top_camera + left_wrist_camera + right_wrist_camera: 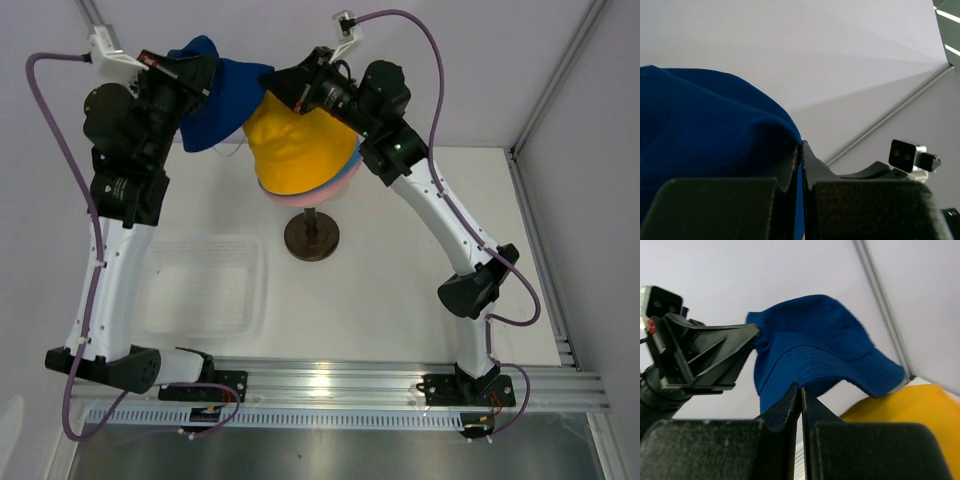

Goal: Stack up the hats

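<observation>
A dark navy hat (225,100) hangs in the air behind and left of the head form, stretched between both grippers. My left gripper (205,85) is shut on its left brim; the blue cloth (705,130) runs down between the jaws (801,147). My right gripper (270,82) pinches the lower brim edge of the navy hat (815,345), its jaws (800,386) almost together. The yellow hat (295,150) sits on top of the form, with the pink hat (305,195) and the light blue hat (350,172) showing only as rims under it.
The form stands on a dark brown round base (311,238) at mid-table. A clear plastic tray (205,285) lies to the front left, beside the left arm. Enclosure posts and white walls stand close behind and to the right.
</observation>
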